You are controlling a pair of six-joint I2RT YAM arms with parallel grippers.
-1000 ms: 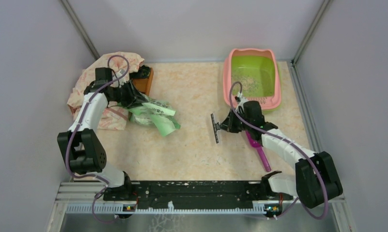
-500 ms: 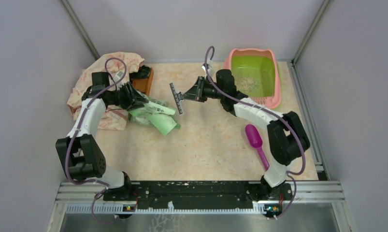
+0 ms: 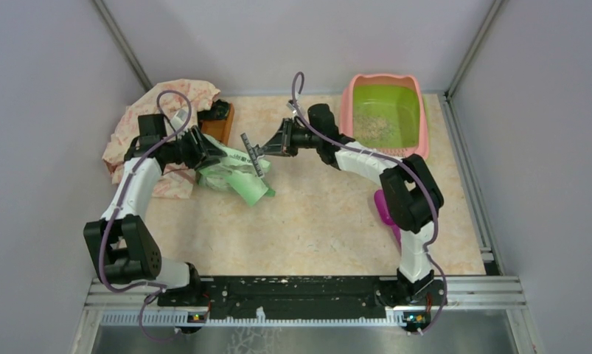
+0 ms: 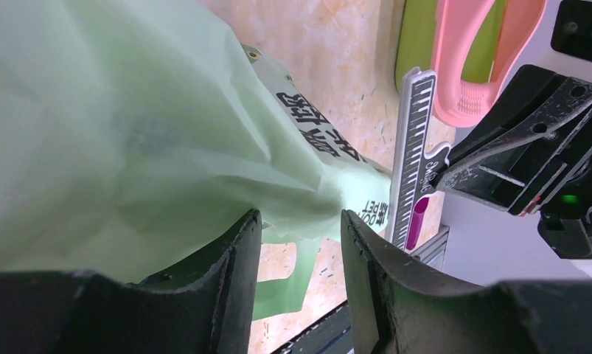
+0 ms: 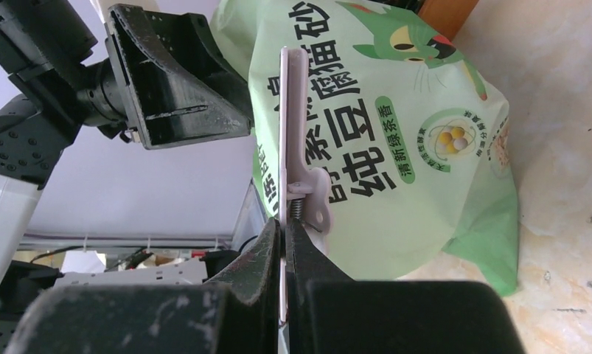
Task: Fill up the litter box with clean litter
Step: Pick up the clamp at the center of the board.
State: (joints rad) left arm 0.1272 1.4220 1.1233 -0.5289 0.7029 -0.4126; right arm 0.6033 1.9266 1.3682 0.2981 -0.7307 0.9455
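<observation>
The litter box (image 3: 346,110), pink-rimmed with a lime-green basin, stands at the back right. A thin patch of pale clean litter (image 3: 377,127) lies in it. A light green printed bag (image 3: 234,175) lies at the left, with the fingers of my left gripper (image 3: 204,151) part open at one end of it. In the left wrist view those jaws (image 4: 298,217) stand apart, bag film (image 4: 130,133) beyond them and floor showing in the gap. My right gripper (image 5: 284,225) is shut on a long pale bag clip (image 5: 293,125), held up against the bag (image 5: 396,133).
A purple scoop (image 3: 387,210) lies on the table under the right forearm. A patterned cloth (image 3: 167,96) and a small brown wooden tray (image 3: 220,122) sit at the back left. Grey walls close in the table on three sides.
My right arm swung left from beside the litter box to the bag, carrying the clip. The left jaws widened slightly at the bag.
</observation>
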